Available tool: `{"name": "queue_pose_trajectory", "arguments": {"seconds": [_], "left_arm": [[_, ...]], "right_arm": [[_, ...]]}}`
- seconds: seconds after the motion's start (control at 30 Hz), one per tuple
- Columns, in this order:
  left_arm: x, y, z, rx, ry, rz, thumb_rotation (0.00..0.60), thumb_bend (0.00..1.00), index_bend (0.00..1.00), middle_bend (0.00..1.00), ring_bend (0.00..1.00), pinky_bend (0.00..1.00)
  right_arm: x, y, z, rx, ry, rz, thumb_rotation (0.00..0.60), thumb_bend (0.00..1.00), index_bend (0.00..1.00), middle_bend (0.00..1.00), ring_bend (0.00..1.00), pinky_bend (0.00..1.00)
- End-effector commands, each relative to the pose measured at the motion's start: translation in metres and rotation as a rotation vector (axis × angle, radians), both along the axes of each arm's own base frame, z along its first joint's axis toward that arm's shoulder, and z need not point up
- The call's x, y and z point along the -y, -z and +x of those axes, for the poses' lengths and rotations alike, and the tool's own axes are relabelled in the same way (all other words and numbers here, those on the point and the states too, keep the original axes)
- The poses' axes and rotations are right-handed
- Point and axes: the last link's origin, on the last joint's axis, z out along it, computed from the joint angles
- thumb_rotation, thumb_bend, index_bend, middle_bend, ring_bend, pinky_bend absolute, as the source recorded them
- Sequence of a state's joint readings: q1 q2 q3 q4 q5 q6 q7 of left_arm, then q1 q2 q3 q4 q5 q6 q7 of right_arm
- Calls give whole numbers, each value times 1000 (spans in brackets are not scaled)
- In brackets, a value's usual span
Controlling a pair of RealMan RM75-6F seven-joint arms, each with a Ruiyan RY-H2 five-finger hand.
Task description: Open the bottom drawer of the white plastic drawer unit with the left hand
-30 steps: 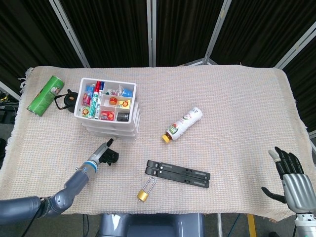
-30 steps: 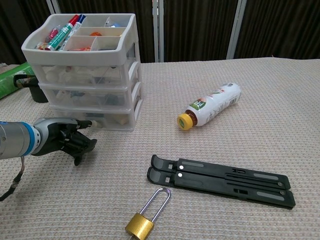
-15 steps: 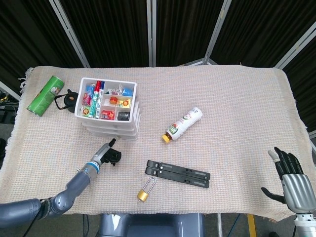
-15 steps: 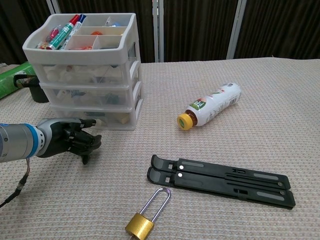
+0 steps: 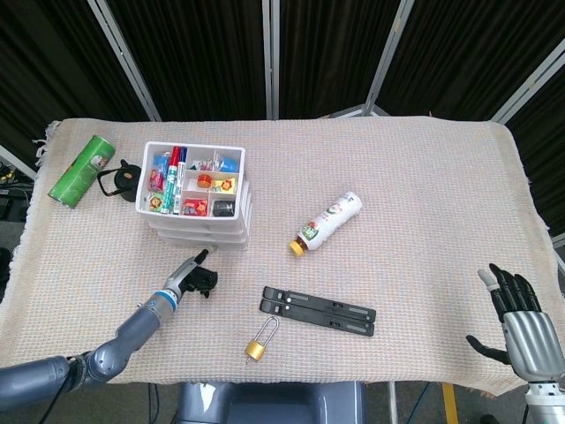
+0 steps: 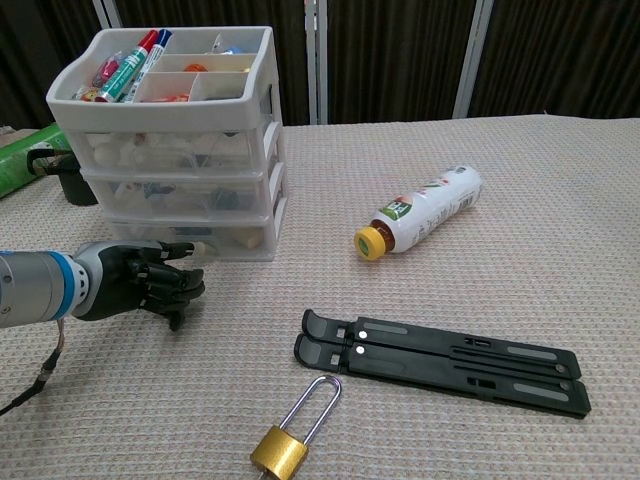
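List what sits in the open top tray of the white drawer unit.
The drawer unit's divided top tray holds red, green and blue markers on its left, plus small colourful items too small to identify. Compartment walls hide some contents.

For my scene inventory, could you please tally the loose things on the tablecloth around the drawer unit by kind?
Bottle: 1
Green can: 1
Padlock: 1
Black folding stand: 1
Small black item beside the can, kind unclear: 1
Total: 5
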State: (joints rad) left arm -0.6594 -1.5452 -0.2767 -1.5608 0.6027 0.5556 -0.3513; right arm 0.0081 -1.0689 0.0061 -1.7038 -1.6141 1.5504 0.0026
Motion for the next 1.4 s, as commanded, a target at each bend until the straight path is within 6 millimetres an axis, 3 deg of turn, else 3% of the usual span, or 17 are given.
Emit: {"name": "queue_pose_trajectory", "arguments": {"seconds": [0.03,0.53,0.9,1.4], "left_arm": [[1,0,-1,3,-1,-4,600,725,113,794,801,625],[5,-3,-5,11,4,0,600,727,212,794,802,625],[15,-4,-9,11,13,-14,600,727,213,794,802,625],[44,-29,-26,36,43,29,600,727,227,794,802,625]], "right_arm": [[0,0,0,0,-1,0,600,0,0,0,0,0],[-1,2,0,-7,2,7,600,0,0,0,0,0],[-1,2,1,-11,1,6,600,0,0,0,0,0],[-2,5,3,-20,-6,10,600,0,0,0,0,0]]}}
